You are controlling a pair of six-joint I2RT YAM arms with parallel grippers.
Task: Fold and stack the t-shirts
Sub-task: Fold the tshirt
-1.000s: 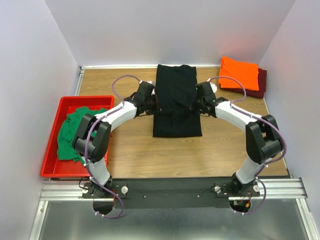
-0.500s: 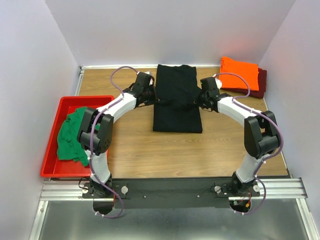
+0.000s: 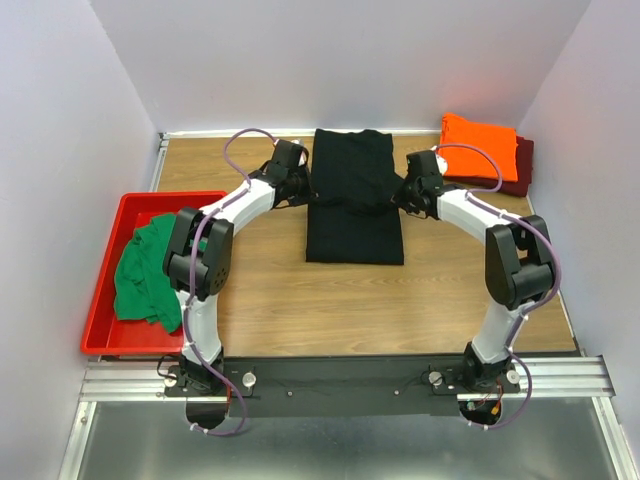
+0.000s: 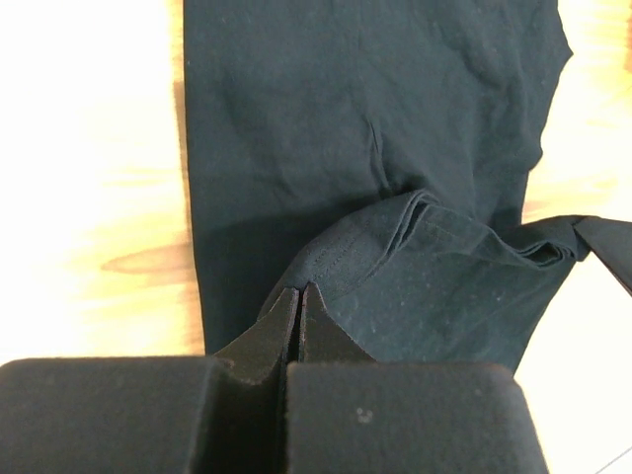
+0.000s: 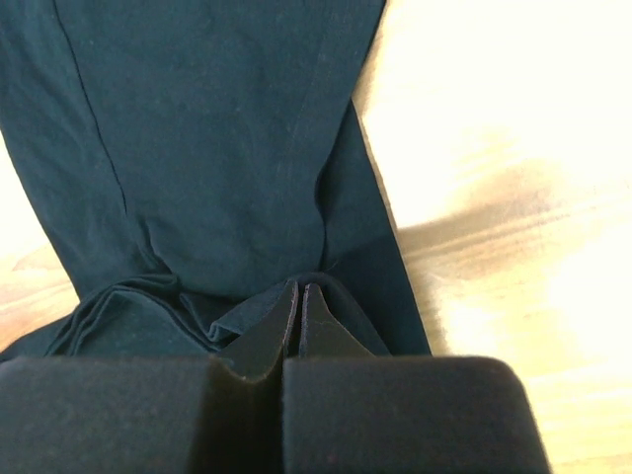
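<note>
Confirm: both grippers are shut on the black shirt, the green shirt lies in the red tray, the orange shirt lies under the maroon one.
No: the orange shirt lies on top of the maroon shirt, as the top external view shows. The rest stands: left gripper and right gripper shut on the black shirt, green shirt in the red tray.

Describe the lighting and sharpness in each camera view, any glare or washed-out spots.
Top view: even light, sharp, only soft shadows on the table. Left wrist view: wood bleached nearly white beside the black shirt; the left claw is a dark, featureless shape. Right wrist view: bright glare patches on the wood, right claw equally dark.
</note>
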